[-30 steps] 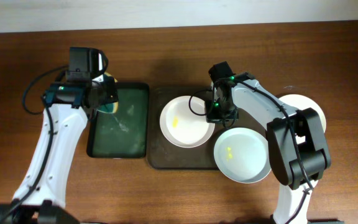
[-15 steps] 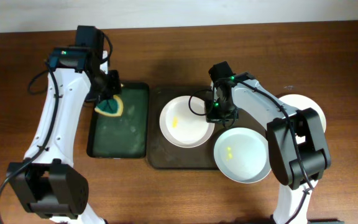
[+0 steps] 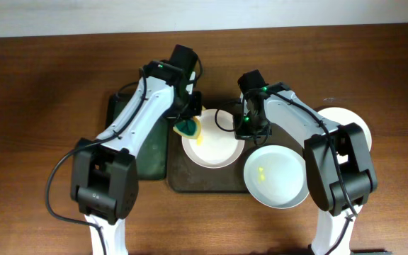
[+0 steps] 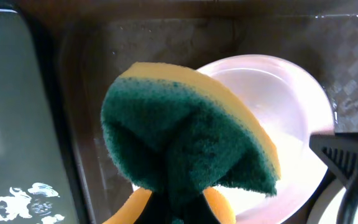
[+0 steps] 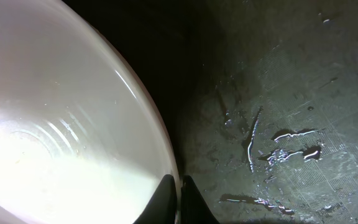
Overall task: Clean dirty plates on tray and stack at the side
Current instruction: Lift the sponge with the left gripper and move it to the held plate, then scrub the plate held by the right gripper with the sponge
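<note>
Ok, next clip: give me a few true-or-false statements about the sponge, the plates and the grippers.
1. The left gripper holds a green and yellow sponge. True.
2. The sponge lies loose on the table. False: it is held at the left rim of the middle plate on the brown tray.
3. The right gripper pinches that plate's rim. True.
4. All three plates are stacked. False: they lie apart, the third plate alone on the table.
5. The front plate bears a yellow smear. True.

the right hand grips the plate rim over the wet tray.
</note>
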